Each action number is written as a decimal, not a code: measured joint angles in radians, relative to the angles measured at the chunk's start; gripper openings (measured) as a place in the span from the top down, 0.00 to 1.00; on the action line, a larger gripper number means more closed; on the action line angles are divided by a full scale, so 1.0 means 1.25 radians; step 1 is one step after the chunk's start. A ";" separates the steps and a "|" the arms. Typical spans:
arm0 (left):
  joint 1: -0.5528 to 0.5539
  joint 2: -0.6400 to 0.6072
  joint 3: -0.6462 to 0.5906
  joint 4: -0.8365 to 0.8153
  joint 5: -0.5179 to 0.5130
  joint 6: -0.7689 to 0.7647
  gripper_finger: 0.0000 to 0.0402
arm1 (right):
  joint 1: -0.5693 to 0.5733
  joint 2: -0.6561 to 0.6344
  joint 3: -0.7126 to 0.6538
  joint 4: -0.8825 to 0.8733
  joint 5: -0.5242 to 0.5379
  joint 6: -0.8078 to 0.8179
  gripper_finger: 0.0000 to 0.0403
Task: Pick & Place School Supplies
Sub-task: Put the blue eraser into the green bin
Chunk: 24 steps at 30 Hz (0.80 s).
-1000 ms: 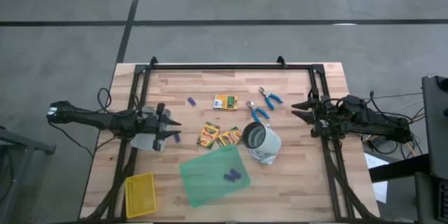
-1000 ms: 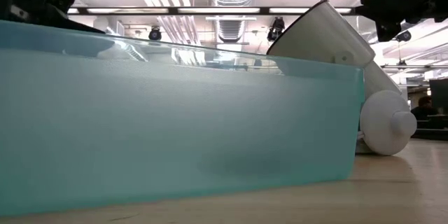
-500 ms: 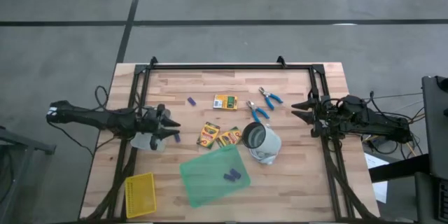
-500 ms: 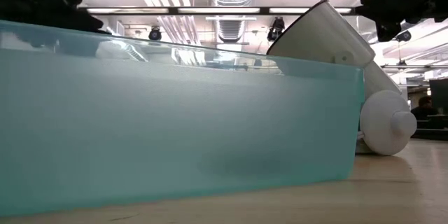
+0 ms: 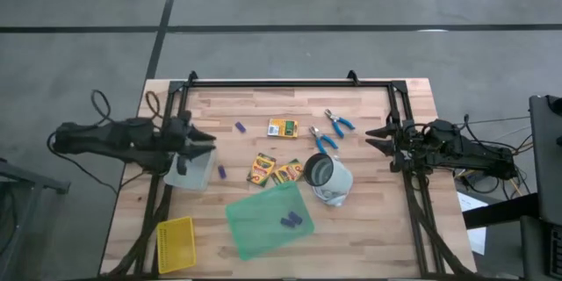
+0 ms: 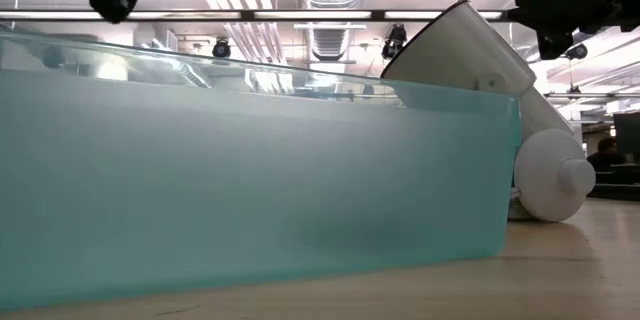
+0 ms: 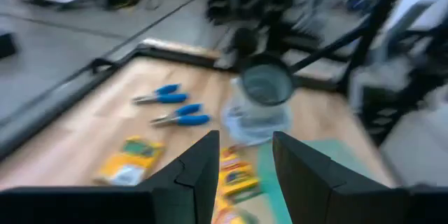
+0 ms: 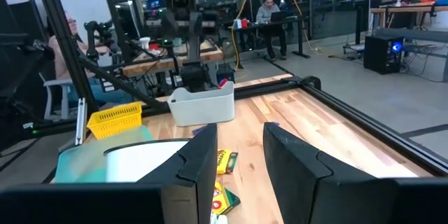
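My left gripper (image 5: 200, 139) is open and hovers near the table's left edge, beside a small white bin (image 5: 191, 172). One purple piece (image 5: 222, 172) lies right of the bin, another (image 5: 238, 127) farther back, and two (image 5: 290, 220) lie in the green bin (image 5: 259, 219). Three crayon boxes (image 5: 282, 127) (image 5: 262, 169) (image 5: 287, 173) lie flat mid-table. Two blue-handled tools (image 5: 338, 121) (image 5: 321, 140) lie right of them. My right gripper (image 5: 376, 137) is open and waits at the right edge.
A white cup (image 5: 327, 179) lies tipped on its side against the green bin's right corner. The yellow mesh basket (image 5: 175, 244) stands at the near left corner. A black frame (image 5: 290, 82) runs along the table's far edge and sides. People sit in the room beyond.
My left gripper has drawn back from beside the purple piece toward the table's left and far edges and has risen; the white bin under the arm now shows. The purple piece lies where it was. My right arm has kept still.
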 joint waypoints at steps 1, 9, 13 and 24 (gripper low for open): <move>0.010 0.020 0.026 -0.027 -0.008 0.012 0.65 | 0.000 0.000 0.000 0.000 0.000 0.000 0.72; 0.130 0.187 0.153 -0.162 0.032 0.155 0.65 | 0.000 0.000 0.000 0.000 0.000 0.000 0.72; 0.216 0.242 0.161 -0.186 0.097 0.191 0.65 | 0.000 0.000 0.000 0.000 0.000 0.000 0.72; 0.558 0.327 0.160 -0.185 0.518 0.318 0.65 | 0.000 0.000 0.000 0.000 0.000 0.000 0.72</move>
